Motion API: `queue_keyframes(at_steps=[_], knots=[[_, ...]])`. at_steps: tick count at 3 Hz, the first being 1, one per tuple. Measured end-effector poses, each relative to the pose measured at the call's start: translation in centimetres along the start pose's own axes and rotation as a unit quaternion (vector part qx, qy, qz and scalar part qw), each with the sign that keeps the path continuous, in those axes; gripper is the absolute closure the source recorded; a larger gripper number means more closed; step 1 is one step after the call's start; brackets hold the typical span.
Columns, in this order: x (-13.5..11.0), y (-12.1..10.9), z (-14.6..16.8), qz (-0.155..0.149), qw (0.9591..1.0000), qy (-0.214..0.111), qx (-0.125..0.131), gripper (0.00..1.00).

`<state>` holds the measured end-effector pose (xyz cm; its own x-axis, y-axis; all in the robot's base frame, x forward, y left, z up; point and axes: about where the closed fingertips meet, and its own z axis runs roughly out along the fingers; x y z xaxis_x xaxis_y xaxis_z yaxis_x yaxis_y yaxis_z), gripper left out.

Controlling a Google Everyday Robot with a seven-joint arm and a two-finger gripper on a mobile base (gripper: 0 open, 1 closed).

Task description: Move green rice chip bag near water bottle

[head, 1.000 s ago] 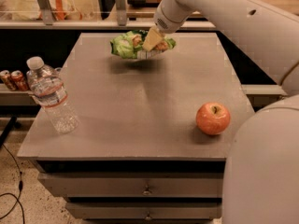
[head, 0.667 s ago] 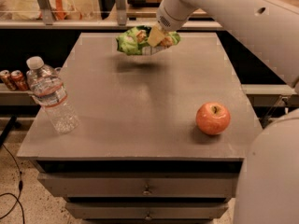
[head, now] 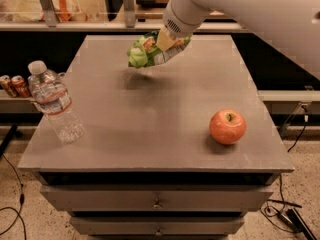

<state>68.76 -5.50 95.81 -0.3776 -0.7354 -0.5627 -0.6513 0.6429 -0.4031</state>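
The gripper (head: pixel 166 40) is clamped on the green rice chip bag (head: pixel 142 54), which hangs in the air over the far middle of the tabletop (head: pixel 150 119) (shadow right beneath it). The water bottle (head: pixel 52 104) stands well apart, at the left front edge. Risks, I'd judge: crinkly film slipping from the pinch mid-carry, or a low, fast arrival knocking that light bottle off the edge.
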Motion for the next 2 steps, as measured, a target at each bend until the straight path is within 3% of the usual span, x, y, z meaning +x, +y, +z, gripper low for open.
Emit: queue_keyframes(at_steps=[2], knots=[[1.8,2.9,-3.0,-0.005,0.9991,-0.018,-0.039,1.0]])
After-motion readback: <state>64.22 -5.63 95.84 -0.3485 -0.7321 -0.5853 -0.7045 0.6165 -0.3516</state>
